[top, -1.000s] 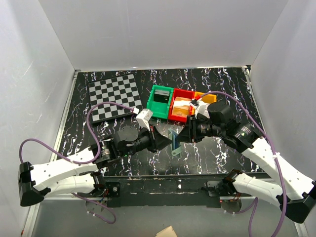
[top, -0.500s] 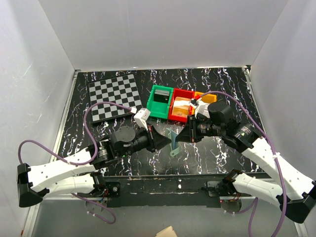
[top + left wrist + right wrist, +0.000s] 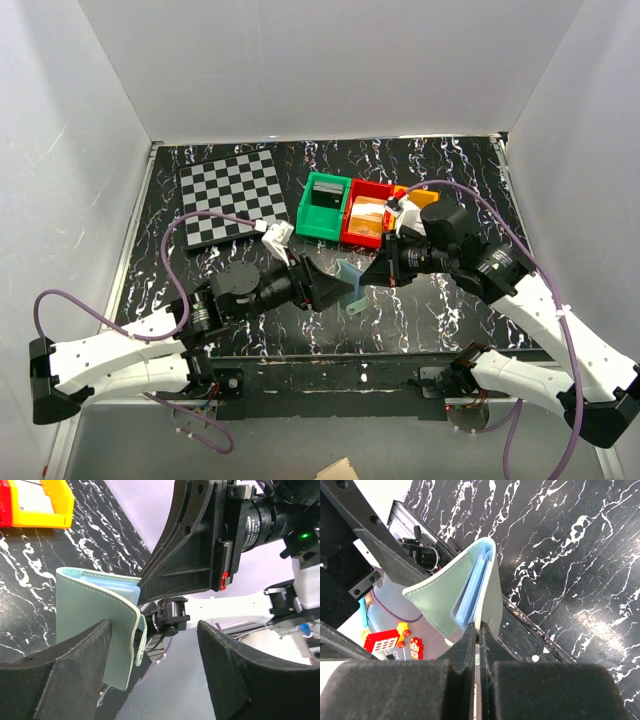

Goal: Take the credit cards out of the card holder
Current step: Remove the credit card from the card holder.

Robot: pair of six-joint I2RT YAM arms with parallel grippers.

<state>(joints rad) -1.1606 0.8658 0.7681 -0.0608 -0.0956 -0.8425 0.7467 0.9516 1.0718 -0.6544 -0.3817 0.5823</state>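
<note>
card holder (image 3: 349, 283) held up off the table (image 3: 455, 165), partly open, light-blue lining showing, just in front of the red bin (image 3: 368, 212) | right gripper (image 3: 479, 630) pinched tight on one sage flap's edge | left gripper (image 3: 152, 630) spread wide, other flap just beside one finger, contact unclear | cards: can't make out

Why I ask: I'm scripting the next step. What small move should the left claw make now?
Probably close the left claw on the free flap of the card holder, to spread it. The right claw pinches the other flap, the left claw is open beside the free flap, and the holder is barely parted.
</note>
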